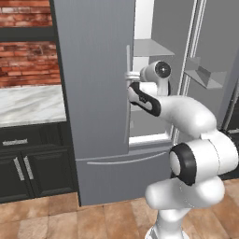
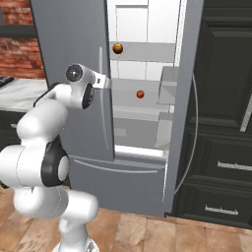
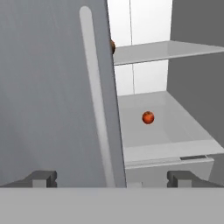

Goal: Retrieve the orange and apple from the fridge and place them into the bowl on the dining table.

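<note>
**Fridge open, both fruits still on the shelves**

From where I stand, the fridge (image 2: 74,59) has its right door swung wide, and the white inside is on show. The orange (image 2: 117,47) sits on an upper shelf and the apple (image 2: 140,94) on the shelf below it, both untouched. The gripper (image 2: 106,81) hangs at the edge of the closed left door, beside its handle, jaws spread wide and holding nothing. I'd judge only the opening is done: each fruit has yet to be picked and carried to the bowl on the dining table. No brand or lettering can be read, though the rendering is soft, so small marks might escape me.
</note>
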Robot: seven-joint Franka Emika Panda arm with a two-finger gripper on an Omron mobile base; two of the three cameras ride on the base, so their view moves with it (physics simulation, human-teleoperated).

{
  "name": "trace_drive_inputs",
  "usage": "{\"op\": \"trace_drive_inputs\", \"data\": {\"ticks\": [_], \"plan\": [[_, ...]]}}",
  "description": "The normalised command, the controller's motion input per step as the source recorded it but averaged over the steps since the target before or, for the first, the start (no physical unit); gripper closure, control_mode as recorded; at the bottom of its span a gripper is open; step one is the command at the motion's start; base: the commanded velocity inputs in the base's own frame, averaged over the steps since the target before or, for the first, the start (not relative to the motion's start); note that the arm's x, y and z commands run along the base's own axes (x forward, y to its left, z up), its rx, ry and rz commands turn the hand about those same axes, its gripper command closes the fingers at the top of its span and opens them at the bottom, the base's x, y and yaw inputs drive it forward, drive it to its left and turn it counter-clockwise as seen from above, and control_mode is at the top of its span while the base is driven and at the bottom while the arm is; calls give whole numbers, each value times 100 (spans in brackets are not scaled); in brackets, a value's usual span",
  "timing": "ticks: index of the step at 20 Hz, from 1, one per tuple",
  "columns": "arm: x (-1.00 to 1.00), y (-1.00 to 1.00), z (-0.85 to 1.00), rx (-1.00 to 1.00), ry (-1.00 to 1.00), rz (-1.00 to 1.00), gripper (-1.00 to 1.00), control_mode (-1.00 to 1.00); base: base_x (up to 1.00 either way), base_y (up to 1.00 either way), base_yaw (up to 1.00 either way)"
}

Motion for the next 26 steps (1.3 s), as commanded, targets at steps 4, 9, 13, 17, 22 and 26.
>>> {"op": "trace_drive_inputs", "data": {"ticks": [4, 9, 13, 17, 22, 26], "plan": [[76, 0, 0, 0, 0, 0, -100, -100, 0, 0, 0], [81, 0, 0, 0, 0, 0, -100, -100, 0, 0, 0], [89, 10, -1, 0, 0, 0, -100, -100, 0, 0, 0], [97, 21, -8, 0, 0, 0, -100, -100, 0, 0, 0], [99, 27, -22, 0, 0, 0, -100, -100, 0, 0, 0], [94, 17, -13, 0, 4, 0, -100, -100, 0, 0, 0]]}}
